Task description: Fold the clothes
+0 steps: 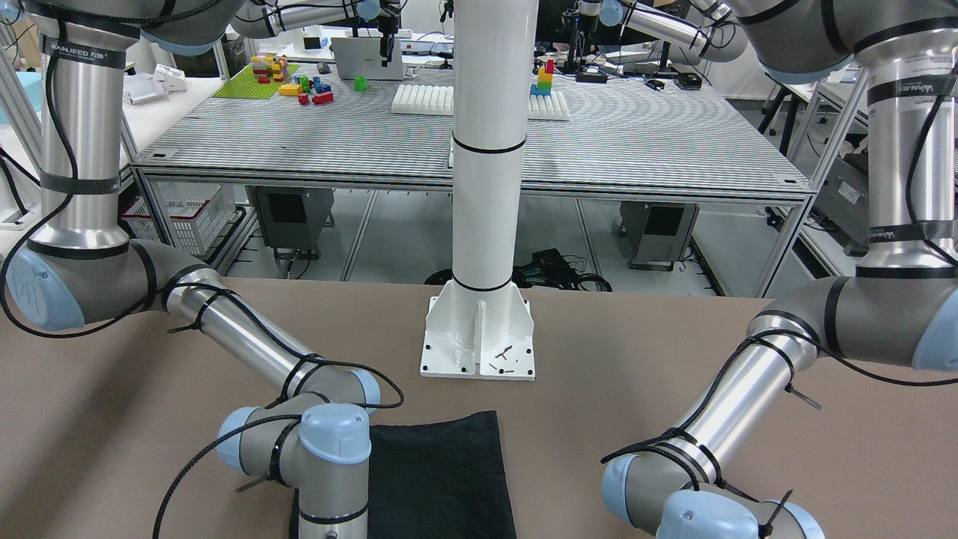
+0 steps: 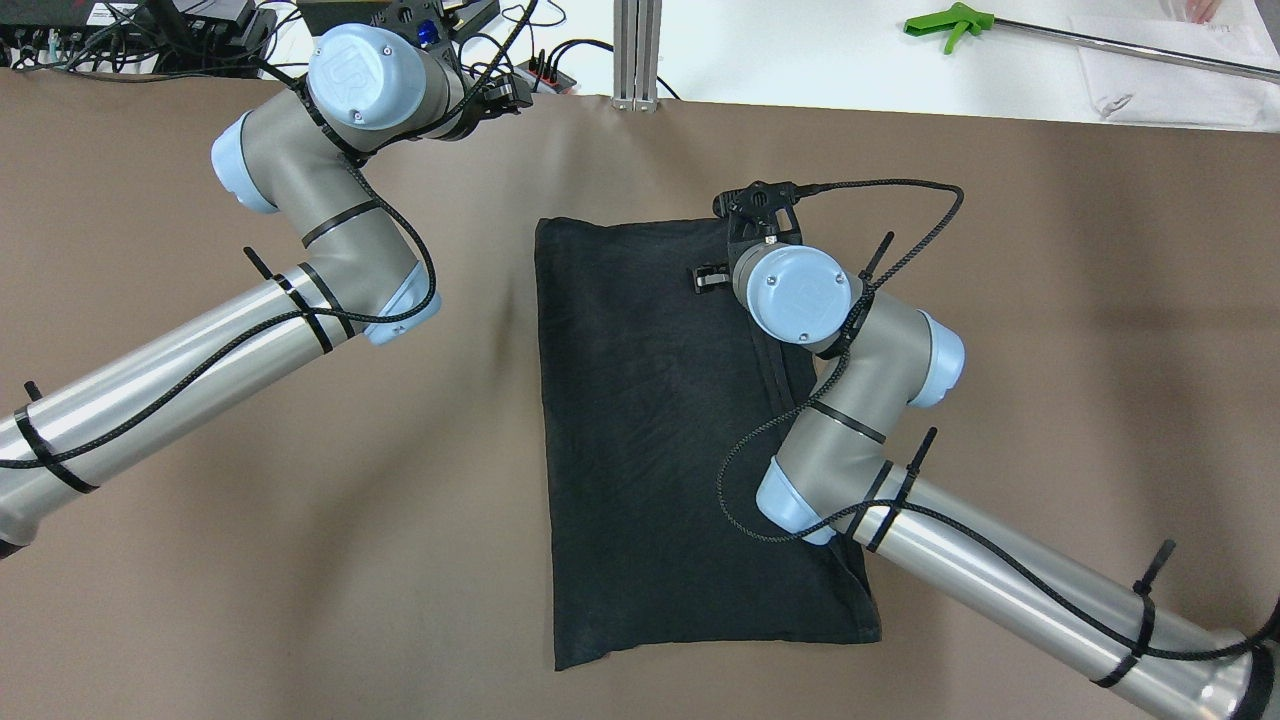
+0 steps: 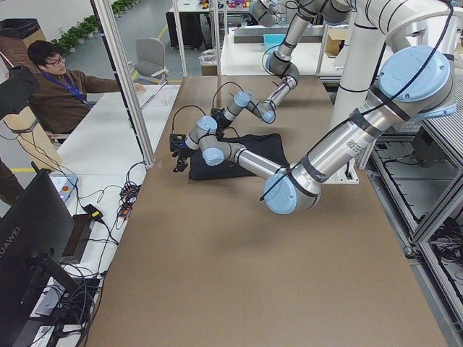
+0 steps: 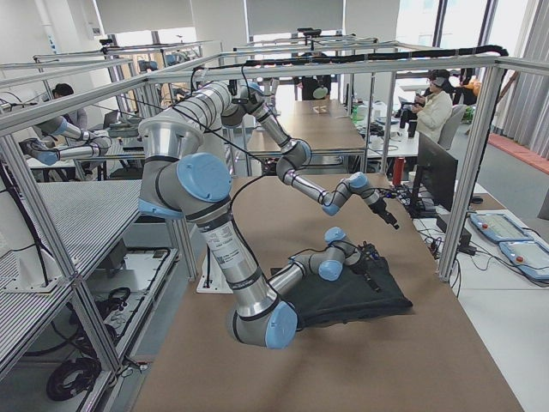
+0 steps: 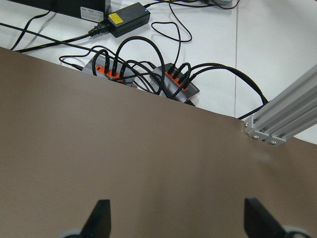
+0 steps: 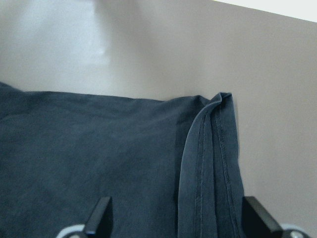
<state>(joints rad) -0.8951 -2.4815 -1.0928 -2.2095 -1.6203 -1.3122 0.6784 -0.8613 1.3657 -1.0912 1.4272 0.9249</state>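
Because the clothes [image 2: 650, 420] lie flat with the long axis running from the robot's side toward the far edge of the worktop [image 2: 200, 560], any fold will likely start from one of the short ends. The garment sits about midway across the worktop's width, nearer the far edge than the robot's base. The right tool [image 6: 177, 213] hangs directly over its far right corner, where the thicker hem band [image 6: 213, 163] doubles back on itself. The fingers are spread wide and grasp nothing, with the hem lying between them, closer to one finger. Whether the fingertips touch the cloth is hard to judge from the wrist view. The right arm is clearly the nearer one: its forearm comes in low across the garment's right side, elbow bent, wrist turned so the tool points down. The left tool [image 5: 177, 213] is also released and empty. It hovers over bare worktop at the far edge beside the cable hubs [image 5: 143, 74], well apart from the garment, its arm stretched forward and wrist folded.
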